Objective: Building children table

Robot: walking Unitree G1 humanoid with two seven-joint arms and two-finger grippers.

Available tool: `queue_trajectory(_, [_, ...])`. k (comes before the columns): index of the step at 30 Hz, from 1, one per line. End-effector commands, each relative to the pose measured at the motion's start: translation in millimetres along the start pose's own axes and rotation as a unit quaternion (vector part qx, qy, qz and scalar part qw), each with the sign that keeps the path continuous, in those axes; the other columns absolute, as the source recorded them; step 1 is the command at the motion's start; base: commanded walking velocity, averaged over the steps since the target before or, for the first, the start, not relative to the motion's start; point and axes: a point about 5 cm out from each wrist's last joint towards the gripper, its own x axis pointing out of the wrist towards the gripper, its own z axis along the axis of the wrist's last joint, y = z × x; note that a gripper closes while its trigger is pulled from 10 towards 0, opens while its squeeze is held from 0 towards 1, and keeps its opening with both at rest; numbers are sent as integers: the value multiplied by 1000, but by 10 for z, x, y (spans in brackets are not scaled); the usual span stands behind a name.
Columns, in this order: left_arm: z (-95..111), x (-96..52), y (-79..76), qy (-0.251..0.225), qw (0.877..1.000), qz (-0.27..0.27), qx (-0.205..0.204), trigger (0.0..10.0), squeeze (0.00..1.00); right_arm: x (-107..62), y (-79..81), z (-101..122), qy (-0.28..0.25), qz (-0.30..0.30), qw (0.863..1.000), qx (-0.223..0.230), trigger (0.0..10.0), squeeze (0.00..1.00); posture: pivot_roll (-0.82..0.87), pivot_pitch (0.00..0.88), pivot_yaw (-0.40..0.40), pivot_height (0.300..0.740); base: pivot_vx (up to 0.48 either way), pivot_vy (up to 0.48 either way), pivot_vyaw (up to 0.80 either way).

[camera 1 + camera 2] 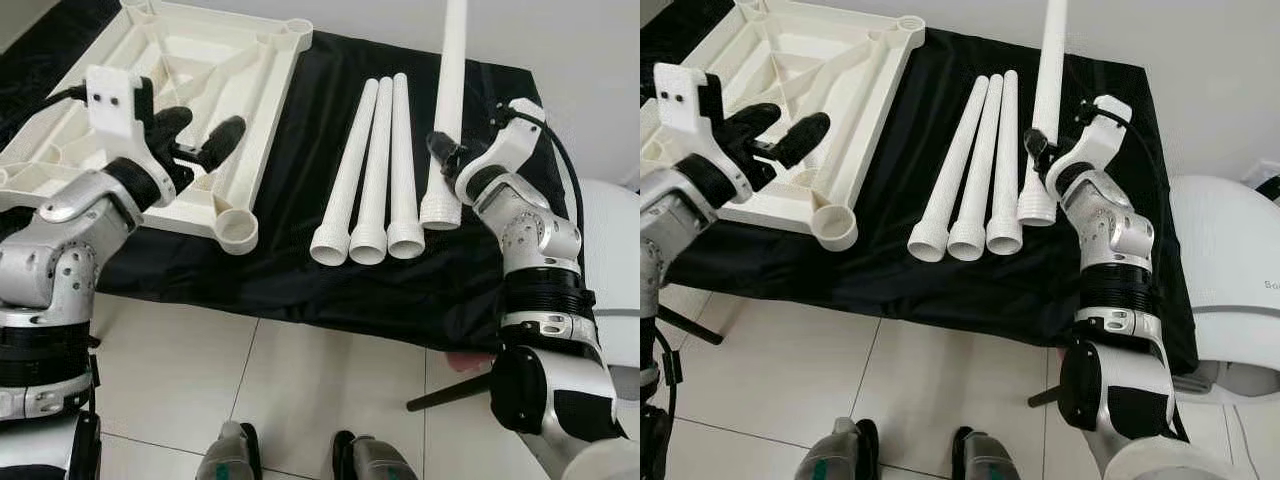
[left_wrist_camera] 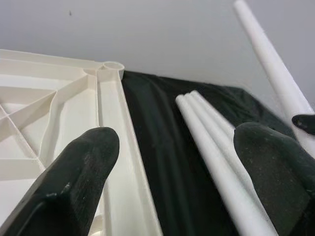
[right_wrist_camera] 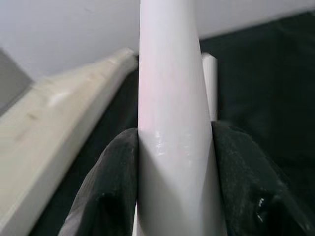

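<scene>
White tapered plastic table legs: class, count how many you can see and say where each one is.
4. Three white tapered plastic table legs lie side by side on the black cloth, right of the upturned white tabletop. The fourth leg is lifted, gripped by the right gripper.

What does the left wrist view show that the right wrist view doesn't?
Left wrist view: three loose legs lying on the black cloth, and the left gripper with its jaws open. Right wrist view: the right gripper clamped on the fourth leg, close up. Both: that raised leg, the upturned tabletop, the cloth and the wall.
</scene>
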Motion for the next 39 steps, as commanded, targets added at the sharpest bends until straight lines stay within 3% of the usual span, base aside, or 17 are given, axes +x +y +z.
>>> queue_trajectory(1, [4, 46, -92, 0, 998, -58, -21, 10000, 0, -15, 107, -4, -21, 43, 999, -4, 10000, 0, 13, 135, -29, 740, 0, 0, 0])
queue_trajectory(8, [-4, 249, -250, -6, 995, -85, -45, 10000, 0, -62, 372, -195, -22, 128, 992, -2, 10000, 0, 23, 135, -33, 740, 0, 0, 0])
queue_trajectory(20, [-157, 364, -441, 23, 983, -135, -121, 10000, 0, -170, 524, -324, -59, 209, 976, -35, 10000, 0, 24, 136, -24, 740, 0, 0, 0])
queue_trajectory(26, [-4, 478, -603, 4, 962, -194, -194, 10000, 0, -289, 665, -374, -82, 272, 959, -19, 10000, 0, 24, 136, -23, 740, 0, 0, 0])
queue_trajectory(39, [182, 574, -695, 1, 957, -238, -168, 10000, 0, -357, 756, -376, -91, 317, 943, -33, 10000, 0, 19, 134, -24, 740, 0, 0, 0])
